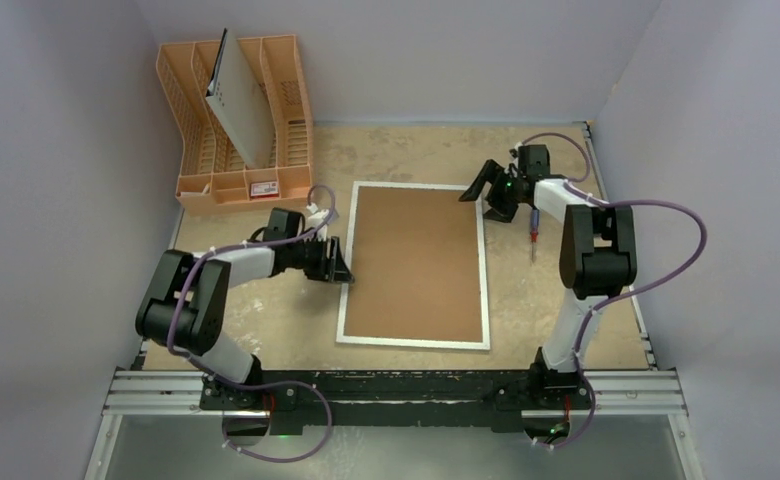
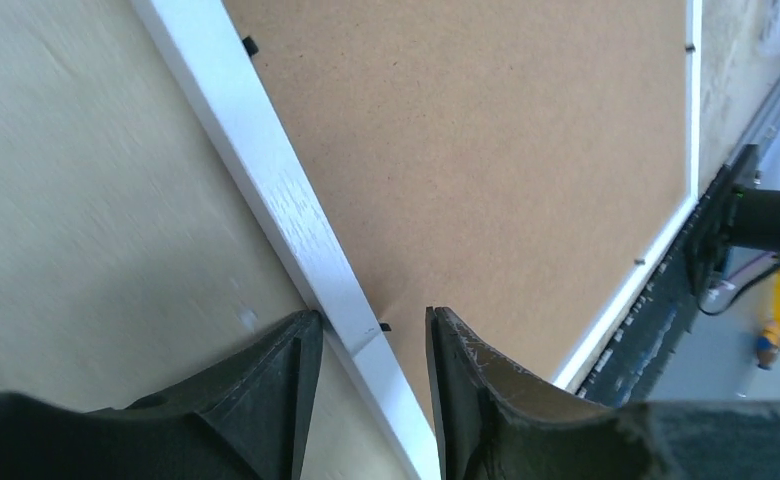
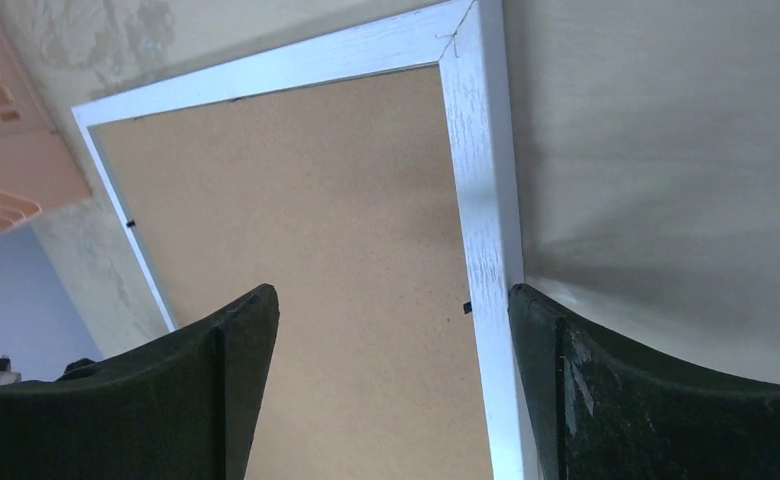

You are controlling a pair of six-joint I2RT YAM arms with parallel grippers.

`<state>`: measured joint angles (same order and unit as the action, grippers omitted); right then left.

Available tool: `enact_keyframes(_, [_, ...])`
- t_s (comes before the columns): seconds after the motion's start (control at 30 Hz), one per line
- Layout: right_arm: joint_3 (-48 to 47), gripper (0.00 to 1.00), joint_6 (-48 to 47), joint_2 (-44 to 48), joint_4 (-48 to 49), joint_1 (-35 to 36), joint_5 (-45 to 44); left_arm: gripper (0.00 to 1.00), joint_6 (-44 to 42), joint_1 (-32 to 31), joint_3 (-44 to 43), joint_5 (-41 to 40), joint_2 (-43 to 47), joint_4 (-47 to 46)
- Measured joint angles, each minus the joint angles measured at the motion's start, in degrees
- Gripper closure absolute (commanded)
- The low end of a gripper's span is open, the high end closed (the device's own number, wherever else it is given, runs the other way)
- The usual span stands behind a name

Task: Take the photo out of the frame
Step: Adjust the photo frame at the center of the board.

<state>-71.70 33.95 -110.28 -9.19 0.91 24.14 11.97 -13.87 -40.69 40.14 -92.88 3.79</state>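
The frame [image 1: 416, 265] lies face down in the middle of the table, its brown fibreboard back up inside a narrow white border. The photo is hidden under that back. My left gripper [image 1: 341, 268] is low at the frame's left edge. Its jaws stand open astride the white border [image 2: 266, 170], one finger on the table side and the other over the brown back, beside a small black tab [image 2: 384, 327]. My right gripper [image 1: 486, 195] hangs near the far right corner, wide open [image 3: 391, 295], with one finger just outside the right border [image 3: 481, 200].
An orange plastic rack [image 1: 236, 120] stands at the back left with a grey-white perforated board [image 1: 241, 105] leaning in it. A thin blue-and-red-handled tool [image 1: 532, 235] lies right of the frame. The arms' metal rail [image 1: 396, 390] runs along the near edge.
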Motion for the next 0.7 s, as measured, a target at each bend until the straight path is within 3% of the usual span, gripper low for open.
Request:
enact_keyframes(0.2, [-6.3,0.12,-3.2,-4.3,-3.6,3.1,1.0,0.54,7.2,-1.2,10.0,1.4,8.1,-3.6])
enact_keyframes(0.37, [-9.3,0.05,-6.0,-3.5,-9.5,5.1,-5.4,0.53,9.6,-1.6,11.8,-3.4,14.1,-0.1])
enact_keyframes(0.57, [-8.2,0.08,-7.6,7.1,-14.1,11.5,-19.4,0.51,12.3,-1.4,11.3,-15.4,27.6,3.5])
enact_keyframes(0.7, [-0.6,0.12,-4.7,19.3,-13.6,23.3,-27.9,0.46,13.1,-0.7,10.0,-22.1,34.8,5.6])
